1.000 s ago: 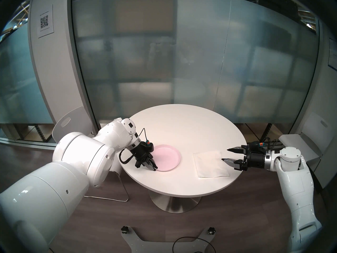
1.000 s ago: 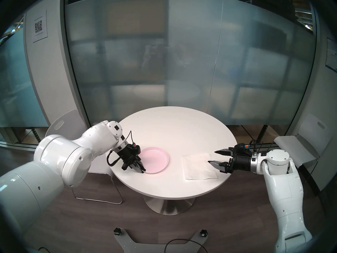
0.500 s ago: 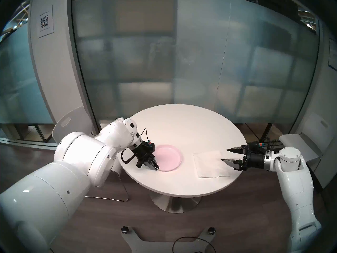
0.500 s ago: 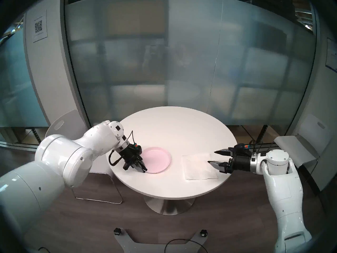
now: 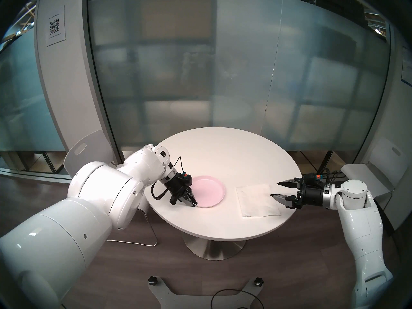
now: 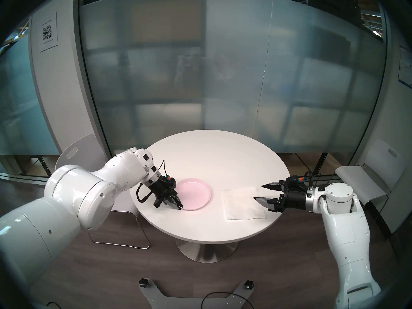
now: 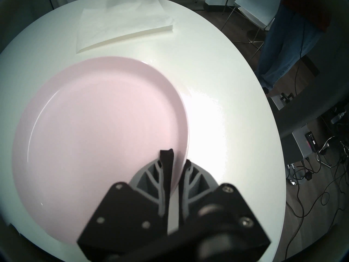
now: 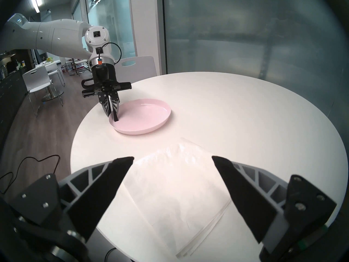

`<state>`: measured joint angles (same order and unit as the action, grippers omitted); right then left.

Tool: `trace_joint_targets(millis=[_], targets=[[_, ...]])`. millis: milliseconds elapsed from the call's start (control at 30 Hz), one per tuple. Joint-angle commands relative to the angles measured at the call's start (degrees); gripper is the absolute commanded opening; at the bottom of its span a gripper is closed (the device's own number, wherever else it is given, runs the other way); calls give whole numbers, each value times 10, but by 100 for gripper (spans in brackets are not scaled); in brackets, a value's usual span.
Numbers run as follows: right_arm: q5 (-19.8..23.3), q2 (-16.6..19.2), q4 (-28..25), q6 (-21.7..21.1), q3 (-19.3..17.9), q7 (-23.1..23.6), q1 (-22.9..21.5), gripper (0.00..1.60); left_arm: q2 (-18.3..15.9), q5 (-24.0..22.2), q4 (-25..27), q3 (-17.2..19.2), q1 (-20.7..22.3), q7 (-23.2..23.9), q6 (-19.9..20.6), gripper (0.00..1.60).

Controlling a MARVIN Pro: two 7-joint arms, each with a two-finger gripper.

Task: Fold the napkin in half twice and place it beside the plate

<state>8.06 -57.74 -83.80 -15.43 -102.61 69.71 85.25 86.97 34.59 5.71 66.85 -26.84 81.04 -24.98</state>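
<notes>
The pale pink plate [image 5: 209,190] [image 6: 196,193] sits on the left part of the round white table [image 5: 223,150]. My left gripper [image 5: 195,204] [image 7: 177,157] is shut on the plate's near-left rim, one finger inside and one outside. The white napkin [image 5: 257,200] [image 6: 244,203] lies flat to the plate's right with a gap between them, and its stacked layers show at one edge [image 8: 205,235]. My right gripper [image 5: 274,189] [image 8: 172,158] is open, its fingers spread well above the napkin's right edge, holding nothing.
A white chair [image 5: 87,150] stands behind my left arm and another [image 5: 361,177] by my right arm. A frosted glass wall rises close behind the table. A cable [image 5: 234,297] lies on the floor. A person's legs [image 7: 283,48] show beyond the table.
My left gripper has slid the plate a short way right, toward the napkin, still shut on its rim. The right arm and the napkin have not moved.
</notes>
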Motion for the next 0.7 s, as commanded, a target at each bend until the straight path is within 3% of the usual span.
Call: trace_joint_targets(millis=[0,667], targets=[[2,2,-5,0,-4,0,-6,160,34,-2,0,-4,-34,40,-9,0],[-2,0,-6,3,-3,5,-7,160,30,-12,1,-14,-39,16,-39,0]])
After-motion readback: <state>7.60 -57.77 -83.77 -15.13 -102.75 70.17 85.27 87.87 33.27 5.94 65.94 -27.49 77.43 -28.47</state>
